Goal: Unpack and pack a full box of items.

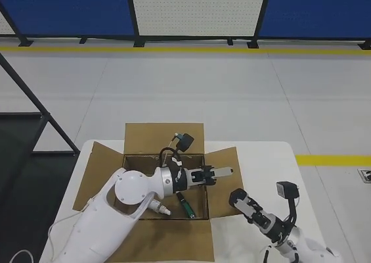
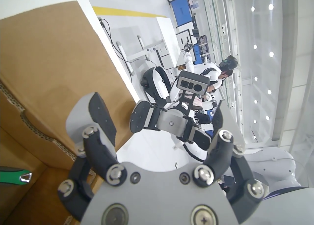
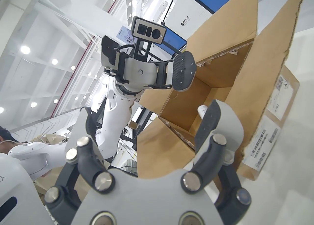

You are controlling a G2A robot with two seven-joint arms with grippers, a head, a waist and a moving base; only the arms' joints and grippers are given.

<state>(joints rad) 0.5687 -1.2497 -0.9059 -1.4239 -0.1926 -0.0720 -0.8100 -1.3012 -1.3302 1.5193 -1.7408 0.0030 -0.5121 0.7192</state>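
Sideways — left gripper (image 1: pixel 221 173) splayed over box (image 1: pixel 164 137).

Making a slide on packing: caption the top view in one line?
Left gripper open over the cardboard box on the table, right gripper open beside it.

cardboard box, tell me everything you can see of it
The cardboard box is plain brown corrugated board, open, all four flaps folded outward, standing upright on the white table. One outer wall carries white printed labels. Inside lie a green-handled tool and a white bottle. The left gripper hangs above its right flap, fingers open.
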